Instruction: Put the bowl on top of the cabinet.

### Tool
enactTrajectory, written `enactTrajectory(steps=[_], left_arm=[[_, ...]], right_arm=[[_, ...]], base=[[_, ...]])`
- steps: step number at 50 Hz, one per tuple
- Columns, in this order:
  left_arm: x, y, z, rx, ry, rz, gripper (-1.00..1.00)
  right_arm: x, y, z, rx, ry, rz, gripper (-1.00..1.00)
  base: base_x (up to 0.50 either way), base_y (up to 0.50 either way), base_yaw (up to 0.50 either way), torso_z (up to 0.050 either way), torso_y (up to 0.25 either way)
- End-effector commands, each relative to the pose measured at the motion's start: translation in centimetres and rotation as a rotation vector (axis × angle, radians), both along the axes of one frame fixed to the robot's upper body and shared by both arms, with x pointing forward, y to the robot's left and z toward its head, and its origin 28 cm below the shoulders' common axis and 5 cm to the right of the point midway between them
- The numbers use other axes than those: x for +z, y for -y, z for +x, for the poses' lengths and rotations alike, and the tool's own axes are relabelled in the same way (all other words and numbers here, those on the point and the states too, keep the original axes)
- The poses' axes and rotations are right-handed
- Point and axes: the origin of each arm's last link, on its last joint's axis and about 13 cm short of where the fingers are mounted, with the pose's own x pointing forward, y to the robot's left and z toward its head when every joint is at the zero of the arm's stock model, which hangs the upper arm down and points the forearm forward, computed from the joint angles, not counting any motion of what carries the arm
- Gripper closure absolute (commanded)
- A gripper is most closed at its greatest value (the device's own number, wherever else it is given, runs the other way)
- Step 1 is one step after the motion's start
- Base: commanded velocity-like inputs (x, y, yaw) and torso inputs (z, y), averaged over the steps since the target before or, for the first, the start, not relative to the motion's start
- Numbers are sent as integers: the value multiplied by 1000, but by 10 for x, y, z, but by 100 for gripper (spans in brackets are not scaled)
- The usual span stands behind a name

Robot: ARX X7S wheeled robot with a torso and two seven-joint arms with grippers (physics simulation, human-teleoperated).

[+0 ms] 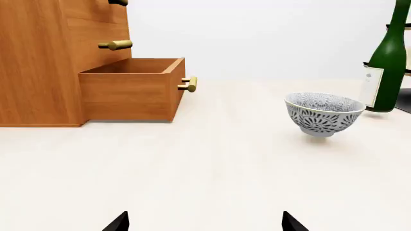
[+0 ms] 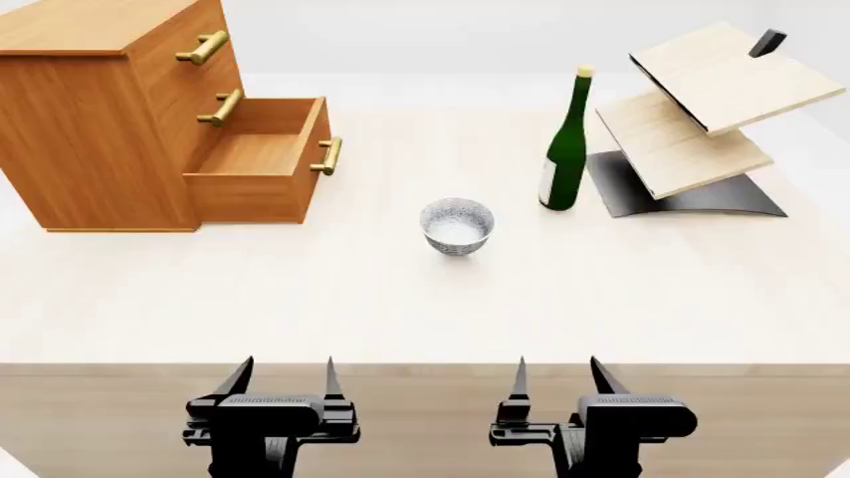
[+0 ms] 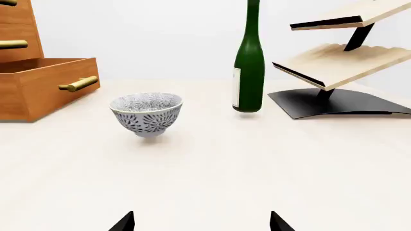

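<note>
The blue-patterned white bowl stands upright on the pale table, near its middle. The orange-brown cabinet sits at the far left with its lowest drawer pulled out. My left gripper hovers at the table's near edge, open and empty. My right gripper is beside it, likewise open and empty. Both are well short of the bowl.
A green wine bottle stands right of the bowl. A pale tilted two-tier wooden rack on a black base is at the far right. Brass handles stick out from the cabinet front.
</note>
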Motion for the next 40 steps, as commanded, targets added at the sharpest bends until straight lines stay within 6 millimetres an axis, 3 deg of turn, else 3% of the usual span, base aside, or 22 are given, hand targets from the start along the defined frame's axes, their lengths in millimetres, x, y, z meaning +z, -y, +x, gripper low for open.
enactTrajectory(steps=[1,26,40], left_arm=[[0,0,-1,0,0,1,-100],[3,2,-3,-12,3,0,-100],[31,-2,-7,-4,64,-25,-100]], right_arm=[[0,-1,-1,-4,12,5,-100],[0,0,-1,-2,-5,2,-100],[16,1,-5,-9,23,3,-100]], base=[[0,0,0,0,0],[0,0,0,0,0],[0,0,0,0,0]])
